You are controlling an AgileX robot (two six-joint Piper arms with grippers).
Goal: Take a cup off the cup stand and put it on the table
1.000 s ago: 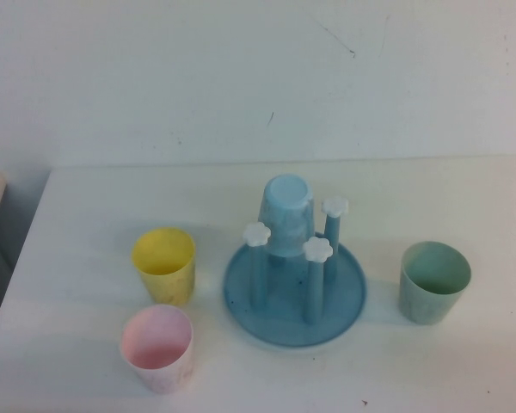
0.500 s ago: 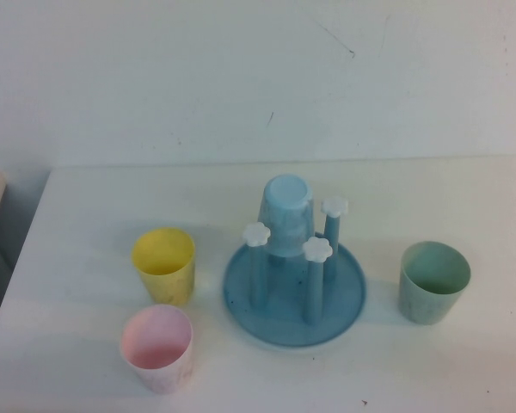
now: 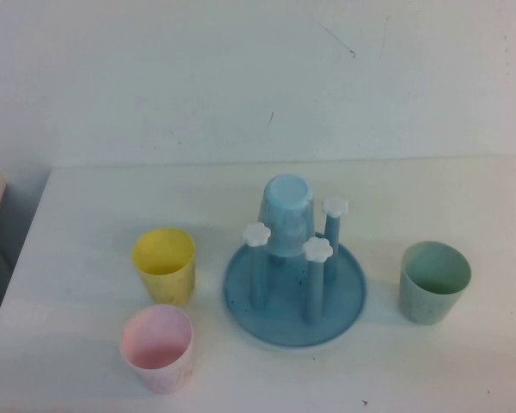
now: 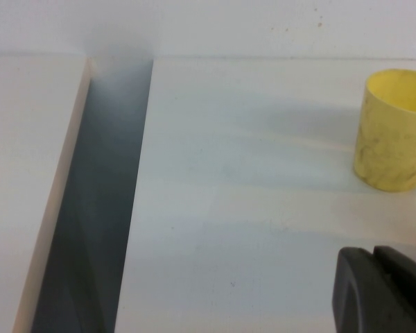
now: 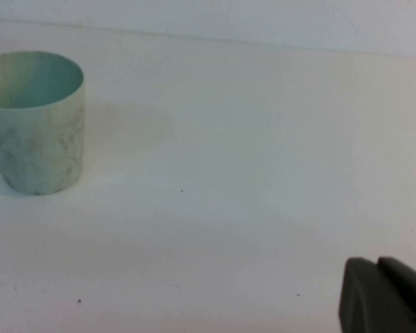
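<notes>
The pale mint-green cup [image 3: 434, 282] stands upright on the white table [image 3: 86, 206], to the right of the round blue cup stand [image 3: 344, 308]. It also shows in the right wrist view [image 5: 36, 121]. A light blue cup [image 3: 285, 215] hangs upside down on a back peg of the stand. Neither arm shows in the high view. My left gripper [image 4: 376, 255] is shut and empty, well above the table near the yellow cup [image 4: 394, 130]. My right gripper [image 5: 378, 263] is shut and empty, well apart from the mint-green cup.
A yellow cup [image 3: 164, 264] and a pink cup [image 3: 157, 347] stand upright left of the stand. Three stand pegs with white flower knobs [image 3: 317, 249] are bare. The table's left edge borders a dark gap [image 4: 97, 208].
</notes>
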